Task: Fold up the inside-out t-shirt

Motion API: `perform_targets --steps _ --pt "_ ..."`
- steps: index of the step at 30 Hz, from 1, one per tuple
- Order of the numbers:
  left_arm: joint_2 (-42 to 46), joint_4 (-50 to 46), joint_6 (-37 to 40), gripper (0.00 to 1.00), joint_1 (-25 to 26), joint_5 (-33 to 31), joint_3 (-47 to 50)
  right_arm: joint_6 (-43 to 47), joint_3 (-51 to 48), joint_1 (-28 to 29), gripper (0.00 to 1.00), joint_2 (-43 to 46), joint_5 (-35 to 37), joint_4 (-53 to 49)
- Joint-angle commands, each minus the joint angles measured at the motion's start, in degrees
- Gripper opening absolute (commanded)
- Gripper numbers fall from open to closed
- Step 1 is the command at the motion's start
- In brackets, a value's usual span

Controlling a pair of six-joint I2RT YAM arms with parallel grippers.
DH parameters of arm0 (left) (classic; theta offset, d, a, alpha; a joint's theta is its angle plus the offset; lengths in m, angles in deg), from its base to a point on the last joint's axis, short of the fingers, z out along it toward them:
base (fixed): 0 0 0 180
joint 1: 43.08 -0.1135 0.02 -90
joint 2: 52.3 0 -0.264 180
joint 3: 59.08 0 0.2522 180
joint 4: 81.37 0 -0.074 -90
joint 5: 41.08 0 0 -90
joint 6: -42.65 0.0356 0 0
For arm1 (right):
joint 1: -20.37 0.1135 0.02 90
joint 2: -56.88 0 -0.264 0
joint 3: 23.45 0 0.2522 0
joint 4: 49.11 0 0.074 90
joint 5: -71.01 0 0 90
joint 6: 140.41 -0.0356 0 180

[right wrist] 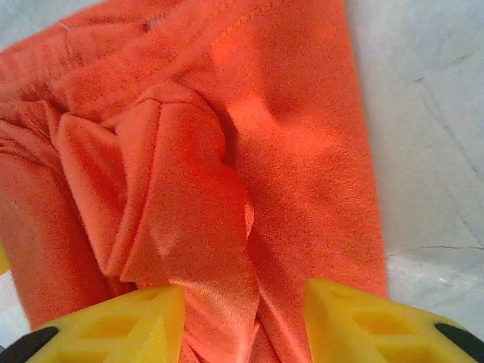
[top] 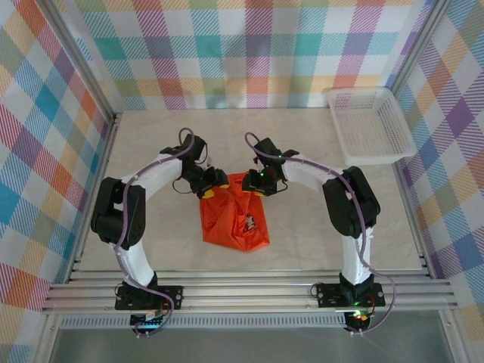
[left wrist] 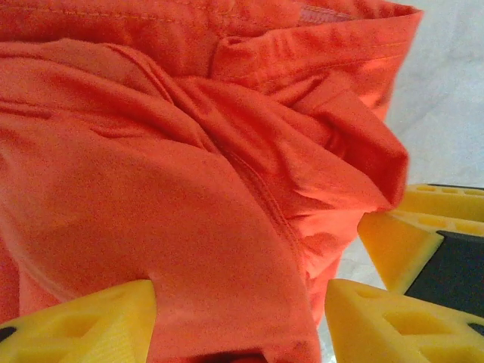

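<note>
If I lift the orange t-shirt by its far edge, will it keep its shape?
Probably not: the t-shirt lies in soft bunched folds, so it should droop from wherever it's held. It looks thin, likely light. The matte knit probably won't slip, though loose layers may unfold.

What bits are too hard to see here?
- Print on the t-shirt: top view, too small and creased.
- Whether the left pincer grips cloth: left wrist view, the bottom edge cuts it off.
- Right pincer: right wrist view, same trouble.
</note>
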Motion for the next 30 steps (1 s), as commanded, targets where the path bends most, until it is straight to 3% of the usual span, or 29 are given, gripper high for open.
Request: perform_targets --steps 1,4,9,12,21,25,30 --pt "-2.28 0.72 0.49 0.61 0.75 -0.31 0.46 -0.89 1.12 0.70 0.46 -1.54 -4.21 3.09" --pt "-5.11 2.05 0.10 0.59 1.36 -0.07 0.89 -2.17 1.48 0.88 0.41 -3.09 -5.25 4.75" --pt "-5.17 2.20 -0.12 0.16 1.59 -0.63 0.27 -2.63 2.04 0.32 0.06 -2.60 -4.09 3.81" --pt "-1.47 -1.16 1.81 0.06 1.45 -3.98 -1.68 -1.02 2.52 -1.06 0.00 0.70 -2.12 0.40" --pt "6.37 -1.39 7.73 0.05 -0.86 -5.24 0.04 3.46 5.26 -4.52 0.00 9.80 2.80 -8.13" --pt "4.56 2.74 8.84 0.05 -2.78 -4.19 3.30 4.16 8.63 -4.83 0.00 6.58 2.94 -8.60" --pt "-0.48 4.84 10.90 0.06 -4.95 -9.10 2.51 4.79 14.75 -5.41 0.00 -1.61 4.45 -8.36"
